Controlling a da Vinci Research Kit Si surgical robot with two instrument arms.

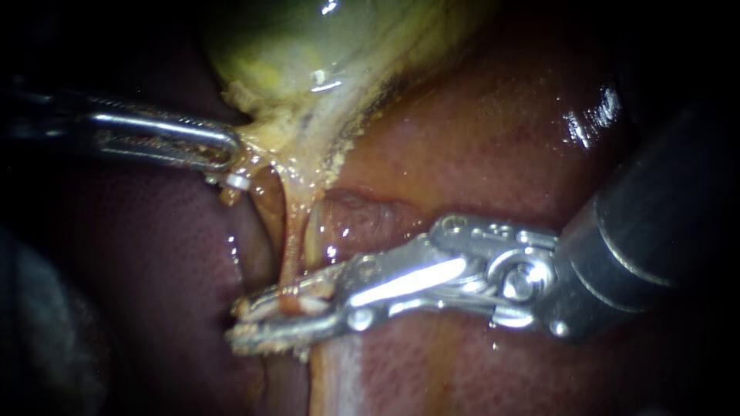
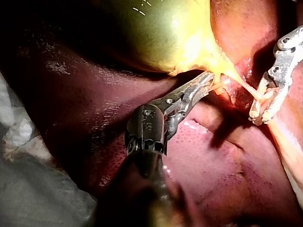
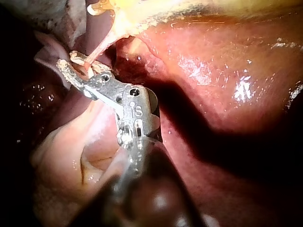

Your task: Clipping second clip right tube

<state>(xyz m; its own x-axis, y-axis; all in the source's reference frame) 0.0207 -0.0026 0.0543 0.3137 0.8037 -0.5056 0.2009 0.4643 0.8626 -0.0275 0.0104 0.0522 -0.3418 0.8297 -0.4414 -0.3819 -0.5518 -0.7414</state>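
The green-yellow gallbladder (image 1: 308,46) hangs over the red-brown liver (image 1: 501,139). From its pale neck a thin orange tube, the right tube (image 1: 294,231), runs down. My right instrument (image 1: 258,320) comes in from the right, and its long jaws lie nearly parallel, closed on this tube from both sides at its lower end. The right wrist view shows the same grip (image 3: 71,66) on the tube (image 3: 102,49). My left instrument (image 1: 223,150) is shut on the yellow tissue at the gallbladder's neck and holds it to the left; the left wrist view shows this hold (image 2: 208,81). A darker strand (image 1: 262,204) lies left of the tube.
A small pale metallic piece (image 1: 237,182) sits just under the left instrument's tip. Liver lobes surround the tube on both sides. In the left wrist view, white cloth (image 2: 19,132) lies beside the liver behind the instrument.
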